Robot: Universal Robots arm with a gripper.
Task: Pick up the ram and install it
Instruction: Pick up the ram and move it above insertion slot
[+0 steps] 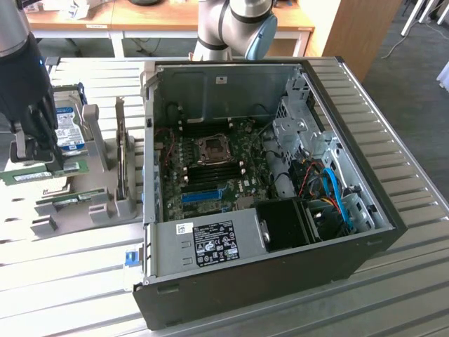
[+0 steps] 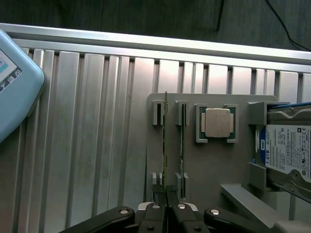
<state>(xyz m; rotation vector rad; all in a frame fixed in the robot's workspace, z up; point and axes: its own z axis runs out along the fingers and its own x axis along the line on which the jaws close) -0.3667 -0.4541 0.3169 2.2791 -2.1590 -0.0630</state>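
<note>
The pick-up step was in hand. The jaws stood almost fully closed, pinching the ram (image 2: 165, 141) across its thin edge near one end. The ram stood on edge over the grey holder plate (image 2: 204, 165) on the table (image 1: 70, 295), at the exterior view's left and right beside the open computer case (image 1: 393, 210). It had cleared the holder's slots.

By my judgement, the work from here called for a carry to the right, to the memory slots (image 1: 210, 172) just beside the processor socket (image 1: 210, 147), with the stick lined up to a slot.

A second green stick (image 2: 182, 141) stood just beside the held one and could have been knocked. Beyond it lay a square silver processor chip (image 2: 217, 123) and a hard drive (image 2: 286, 145). The case's left wall (image 1: 149, 161) rose between holder and motherboard and would have to be cleared from above.
</note>
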